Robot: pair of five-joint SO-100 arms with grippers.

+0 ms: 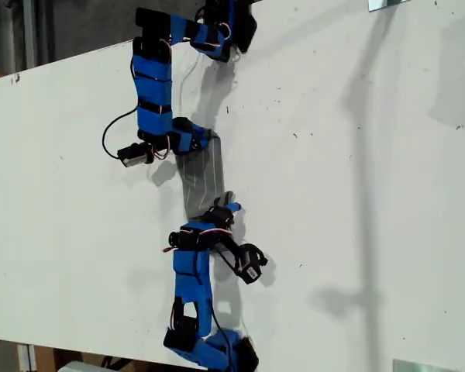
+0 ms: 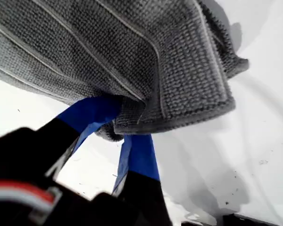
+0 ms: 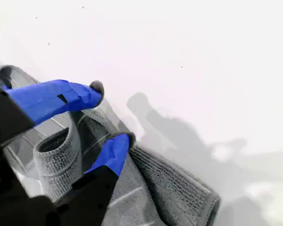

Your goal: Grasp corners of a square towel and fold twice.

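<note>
Mid-table, the towel lies as a narrow grey strip just toward 10 o'clock from the centre of the exterior view. One arm meets it from 12 o'clock and another from 6 o'clock on the white table. My first gripper is clamped on a doubled towel edge. My second gripper stands partly spread, jaws astride a raised fold.
</note>
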